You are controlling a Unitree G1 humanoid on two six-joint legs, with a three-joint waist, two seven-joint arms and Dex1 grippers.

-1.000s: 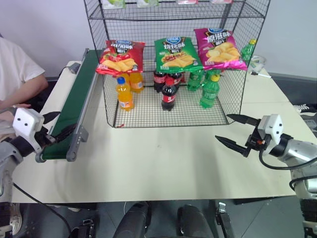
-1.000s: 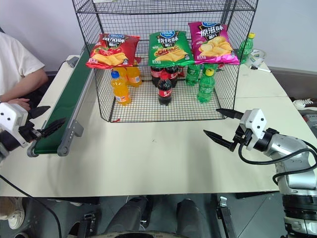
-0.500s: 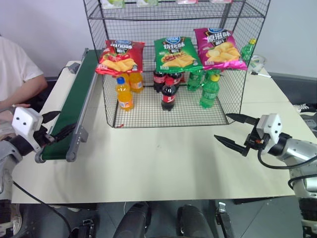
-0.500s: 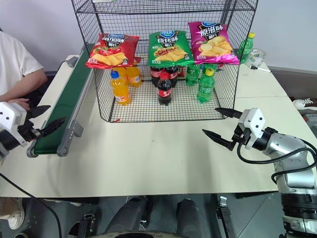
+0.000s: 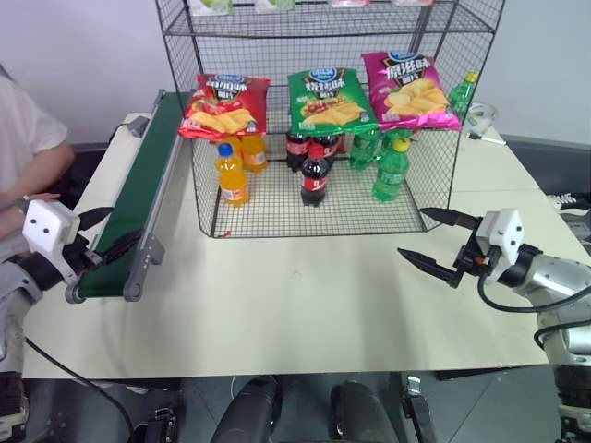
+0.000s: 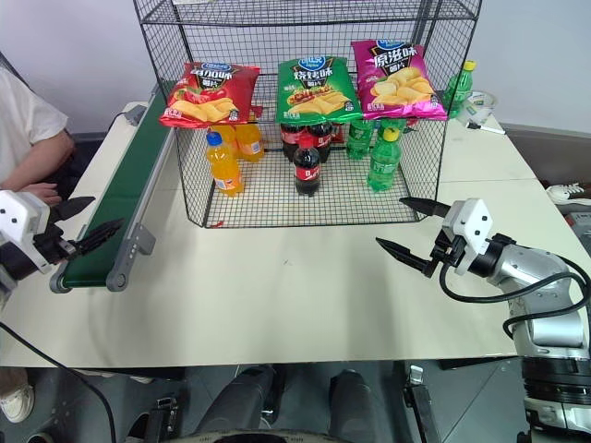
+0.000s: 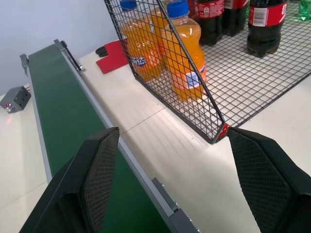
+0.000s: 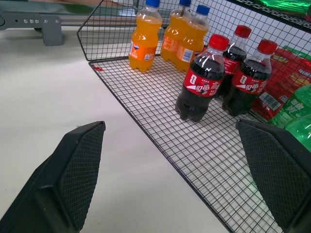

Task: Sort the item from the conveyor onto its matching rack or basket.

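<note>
Red chip bag [image 5: 224, 104] on the rack's [image 5: 323, 28] left shelf tier.
Both end effectors, left [image 6: 81, 223] and right [image 6: 413, 233], hover spread apart and empty; conveyor [image 5: 138, 189] bare.

From the head we look forward and down over the counter [image 5: 305, 305], both eyes sharing the wire rack [image 5: 323, 120] and conveyor [image 5: 138, 194]. Our left wrist camera sits low and close, facing the conveyor and the rack's corner; our right wrist camera faces the rack's bottom tier, sharing the orange bottles [image 8: 146, 36].
</note>
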